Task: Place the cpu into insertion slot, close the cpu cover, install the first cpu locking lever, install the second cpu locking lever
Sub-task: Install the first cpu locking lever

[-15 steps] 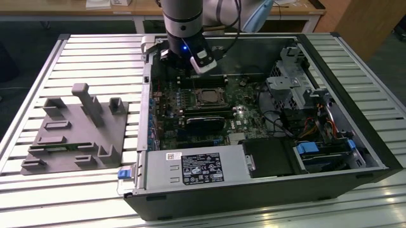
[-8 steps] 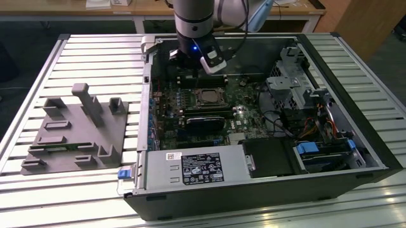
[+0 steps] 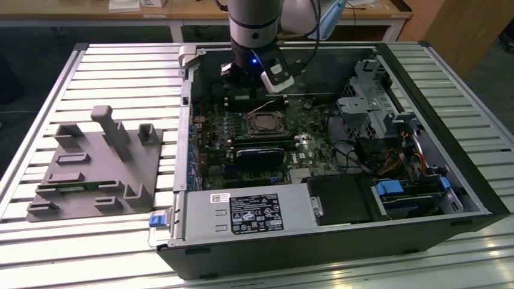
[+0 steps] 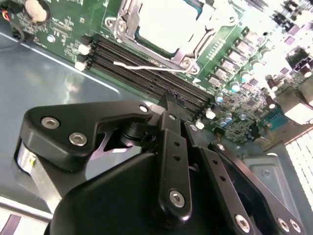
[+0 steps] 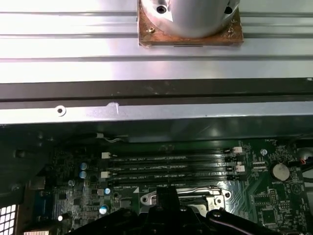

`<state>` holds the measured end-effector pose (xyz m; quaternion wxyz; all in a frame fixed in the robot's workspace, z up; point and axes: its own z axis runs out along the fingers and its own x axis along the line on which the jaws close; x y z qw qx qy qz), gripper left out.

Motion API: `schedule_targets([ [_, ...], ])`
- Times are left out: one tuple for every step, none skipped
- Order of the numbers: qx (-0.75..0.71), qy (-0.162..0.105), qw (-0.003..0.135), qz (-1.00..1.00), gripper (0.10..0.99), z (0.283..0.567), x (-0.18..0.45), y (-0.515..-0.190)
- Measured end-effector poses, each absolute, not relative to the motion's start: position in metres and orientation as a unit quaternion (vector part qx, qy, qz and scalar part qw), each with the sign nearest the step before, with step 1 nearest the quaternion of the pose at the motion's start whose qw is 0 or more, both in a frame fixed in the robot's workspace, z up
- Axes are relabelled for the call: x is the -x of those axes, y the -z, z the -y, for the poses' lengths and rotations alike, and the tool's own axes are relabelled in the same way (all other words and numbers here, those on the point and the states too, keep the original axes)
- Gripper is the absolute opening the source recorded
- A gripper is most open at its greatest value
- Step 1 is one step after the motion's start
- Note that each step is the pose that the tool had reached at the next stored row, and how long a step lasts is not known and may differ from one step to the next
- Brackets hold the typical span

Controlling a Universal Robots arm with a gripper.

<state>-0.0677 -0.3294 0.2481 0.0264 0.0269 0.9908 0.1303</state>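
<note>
Cpu, exterior view: the cpu (image 3: pixel 265 124) sits in its socket near the middle of the motherboard (image 3: pixel 210 153), inside the open computer case (image 3: pixel 473 192) lying on the slatted table (image 3: pixel 120 66).
Surroundings, exterior view: a black card (image 3: pixel 259 158) lies just beside the socket on the near side. A labelled power supply (image 3: pixel 241 212) runs along the case's near edge. A drive cage (image 3: pixel 365 111) and loose cables (image 3: pixel 398 158) crowd the exterior view's right. A grey peg fixture (image 3: pixel 92 165) stands on the table at the exterior view's left, close beside the case.
Arm, exterior view: the arm (image 3: pixel 255 21) comes straight down into the far part of the case, its wrist just beyond the socket.
Cpu, second wrist view: the cpu (image 4: pixel 166 22) shows pale through the window of the cpu cover (image 4: pixel 127 19), which lies flat around it.
Lever, second wrist view: a thin wire lever (image 4: pixel 146 66) lies across the memory slots (image 4: pixel 127 58), beside the socket.
Pincer, second wrist view: the pincer (image 4: pixel 168 98) has its fingers together with nothing between them. The tips are over the memory slots, near the lever; whether they touch it I cannot tell.
Surroundings, first wrist view: the case wall (image 5: pixel 156 115) and the table slats (image 5: pixel 73 44) lie beyond the board, and a coin battery (image 5: pixel 279 170) sits beside the memory slots (image 5: pixel 171 164).
Pincer, first wrist view: the joined tips (image 5: pixel 167 196) cover part of the socket's edge.
</note>
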Motion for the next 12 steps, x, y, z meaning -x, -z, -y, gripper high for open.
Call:
schedule_targets([
  [-0.027, -0.129, 0.027, -0.991, 0.106, 0.3294, 0.0677, -0.2481],
  [-0.027, -0.128, 0.028, -0.991, 0.106, 0.3294, 0.0677, -0.2479],
  [-0.026, -0.128, 0.030, -0.991, 0.106, 0.3294, 0.0677, -0.2473],
  [-0.026, -0.127, 0.032, -0.991, 0.106, 0.3294, 0.0677, -0.2470],
  [-0.026, -0.127, 0.033, -0.991, 0.106, 0.3294, 0.0677, -0.2462],
  [-0.026, -0.127, 0.035, -0.991, 0.106, 0.3294, 0.0677, -0.2454],
  [-0.026, -0.127, 0.036, -0.991, 0.106, 0.3294, 0.0677, -0.2446],
  [-0.026, -0.127, 0.037, -0.991, 0.106, 0.3294, 0.0675, -0.2438],
  [-0.026, -0.128, 0.038, -0.991, 0.106, 0.3294, 0.0671, -0.2430],
  [-0.026, -0.128, 0.039, -0.991, 0.106, 0.3294, 0.0668, -0.2424],
  [-0.026, -0.129, 0.040, -0.991, 0.106, 0.3294, 0.0663, -0.2417],
  [-0.025, -0.129, 0.041, -0.990, 0.106, 0.3294, 0.0659, -0.2411],
])
